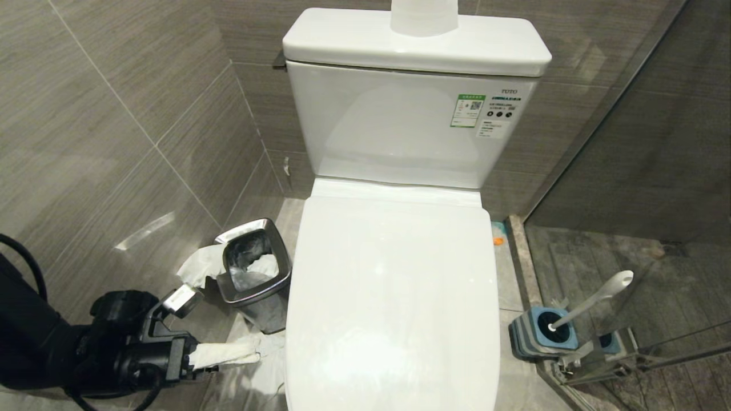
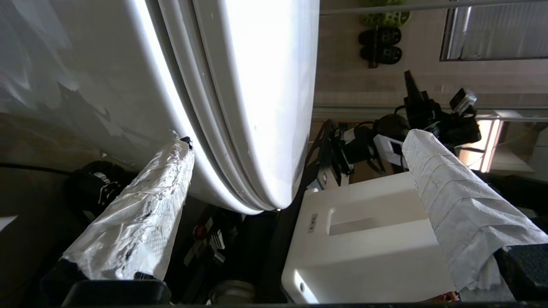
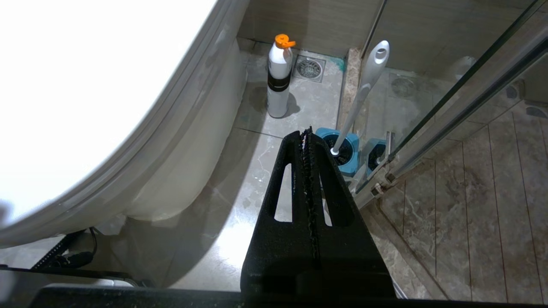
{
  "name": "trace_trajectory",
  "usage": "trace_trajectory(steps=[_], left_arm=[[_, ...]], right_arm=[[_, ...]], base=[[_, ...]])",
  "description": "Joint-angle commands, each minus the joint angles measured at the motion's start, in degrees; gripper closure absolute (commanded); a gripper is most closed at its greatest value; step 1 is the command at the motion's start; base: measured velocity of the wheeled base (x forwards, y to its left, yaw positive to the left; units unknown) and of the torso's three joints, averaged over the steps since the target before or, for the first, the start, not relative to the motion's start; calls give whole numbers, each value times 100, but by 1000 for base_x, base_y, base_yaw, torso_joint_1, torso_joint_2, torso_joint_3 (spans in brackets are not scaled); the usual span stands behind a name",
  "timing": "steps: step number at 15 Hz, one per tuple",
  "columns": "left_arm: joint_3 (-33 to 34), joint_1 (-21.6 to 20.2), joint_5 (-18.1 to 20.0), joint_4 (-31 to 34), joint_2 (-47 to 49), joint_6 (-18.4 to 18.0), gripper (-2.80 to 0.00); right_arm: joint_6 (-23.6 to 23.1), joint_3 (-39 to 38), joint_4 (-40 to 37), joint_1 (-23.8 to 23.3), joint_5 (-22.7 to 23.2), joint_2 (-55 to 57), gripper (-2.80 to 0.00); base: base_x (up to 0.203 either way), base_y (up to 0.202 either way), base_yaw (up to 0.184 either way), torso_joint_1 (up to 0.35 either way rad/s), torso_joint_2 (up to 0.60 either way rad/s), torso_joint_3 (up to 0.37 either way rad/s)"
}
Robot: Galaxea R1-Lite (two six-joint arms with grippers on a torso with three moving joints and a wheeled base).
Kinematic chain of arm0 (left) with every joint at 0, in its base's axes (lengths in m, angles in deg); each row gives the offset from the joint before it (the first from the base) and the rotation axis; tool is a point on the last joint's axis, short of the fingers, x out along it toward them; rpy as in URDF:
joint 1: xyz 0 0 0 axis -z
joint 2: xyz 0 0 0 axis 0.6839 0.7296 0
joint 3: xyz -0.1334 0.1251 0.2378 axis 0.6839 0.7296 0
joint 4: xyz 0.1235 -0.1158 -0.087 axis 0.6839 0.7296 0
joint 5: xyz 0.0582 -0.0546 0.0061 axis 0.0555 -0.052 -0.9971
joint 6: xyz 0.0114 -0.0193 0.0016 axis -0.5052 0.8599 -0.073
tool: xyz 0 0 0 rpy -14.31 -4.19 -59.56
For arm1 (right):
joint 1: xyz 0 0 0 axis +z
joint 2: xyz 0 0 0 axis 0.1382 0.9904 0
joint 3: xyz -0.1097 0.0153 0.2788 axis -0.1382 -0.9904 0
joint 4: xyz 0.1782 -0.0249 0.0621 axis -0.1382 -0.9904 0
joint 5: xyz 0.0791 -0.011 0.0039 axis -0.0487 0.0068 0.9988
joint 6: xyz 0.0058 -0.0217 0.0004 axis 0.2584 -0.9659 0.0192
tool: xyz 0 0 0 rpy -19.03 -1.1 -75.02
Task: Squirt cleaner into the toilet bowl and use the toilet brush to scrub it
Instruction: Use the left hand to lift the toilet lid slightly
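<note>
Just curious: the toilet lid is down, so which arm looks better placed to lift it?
Probably the left. The left gripper is open, its paper-wrapped fingers right at the lid's edge. The right gripper is shut, over the floor by the toilet brush.

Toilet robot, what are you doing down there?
The robot is getting ready to clean the toilet. The lid is down, so nothing has been squirted or scrubbed yet. Its left gripper, fingers wrapped in white paper and open, sits low beside the lid's edge, next to the steel bin. The right gripper is shut and holds nothing. The toilet brush stands in its blue holder on the floor, and the cleaner bottle stands beside the toilet.
</note>
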Motion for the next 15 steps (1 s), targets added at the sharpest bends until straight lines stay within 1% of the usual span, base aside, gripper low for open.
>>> trace_trajectory(steps=[1, 3, 9, 15], left_arm=[[277, 94, -23, -292, 31, -11, -280], [451, 209, -66, -549, -11, -14, -280], [618, 545, -498, -598, -86, -76, -280], [600, 827, -705, -607, -63, -76, -280]], right_arm=[[-6, -1, 5, 2, 6, 2, 0], [0, -1, -2, 2, 6, 2, 0], [-5, -1, 6, 2, 6, 2, 0], [-5, -1, 5, 2, 6, 2, 0]], base=[[0, 0, 0, 0, 0, 0], [0, 0, 0, 0, 0, 0], [0, 0, 0, 0, 0, 0], [0, 0, 0, 0, 0, 0]])
